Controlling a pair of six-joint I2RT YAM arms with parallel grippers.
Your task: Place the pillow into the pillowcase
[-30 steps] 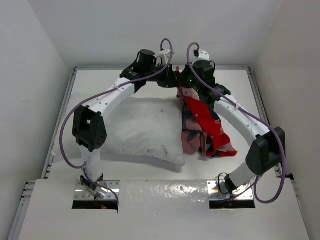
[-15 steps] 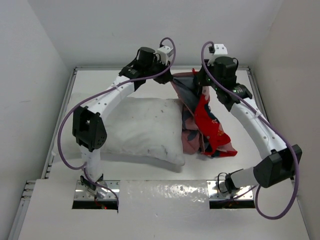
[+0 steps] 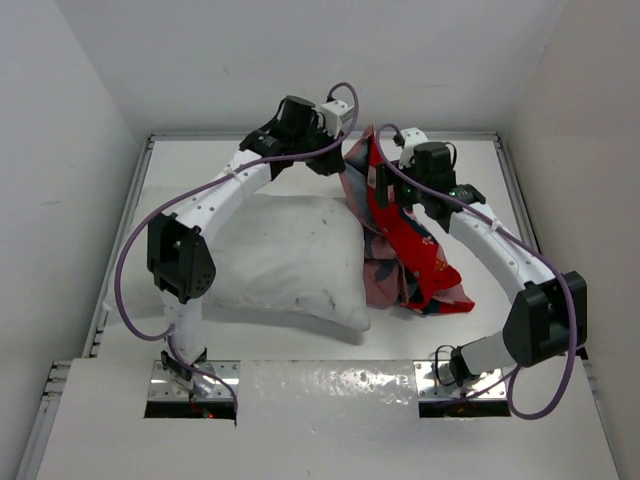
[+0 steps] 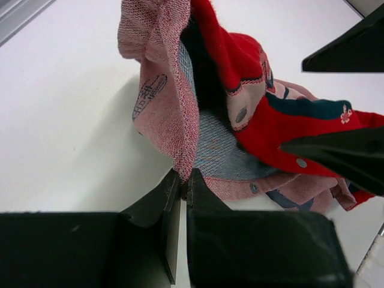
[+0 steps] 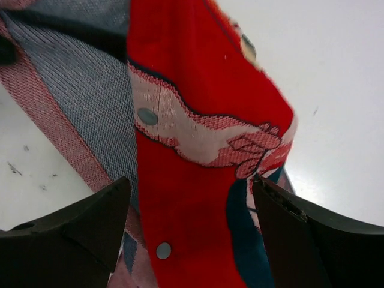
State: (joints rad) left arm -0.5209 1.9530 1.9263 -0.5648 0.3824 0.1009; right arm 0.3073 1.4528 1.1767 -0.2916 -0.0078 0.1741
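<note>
The white pillow (image 3: 290,255) lies flat on the table, left of centre. The red pillowcase (image 3: 415,255) hangs from my left gripper (image 3: 338,160), its lower part heaped on the table against the pillow's right end. In the left wrist view my left gripper (image 4: 183,175) is shut on the pale pink hem of the pillowcase (image 4: 252,120). My right gripper (image 3: 395,188) is open beside the raised cloth. In the right wrist view the red pillowcase (image 5: 180,90) hangs between the spread fingers of my right gripper (image 5: 191,183), ungripped.
A raised rail (image 3: 125,235) borders the table on the left, with others along the back and right. White walls stand close on three sides. The arm bases (image 3: 190,385) sit at the near edge.
My right gripper has opened, let go of the pillowcase rim and swung back left toward the hanging cloth. The left gripper still holds the hem up in about the same place.
</note>
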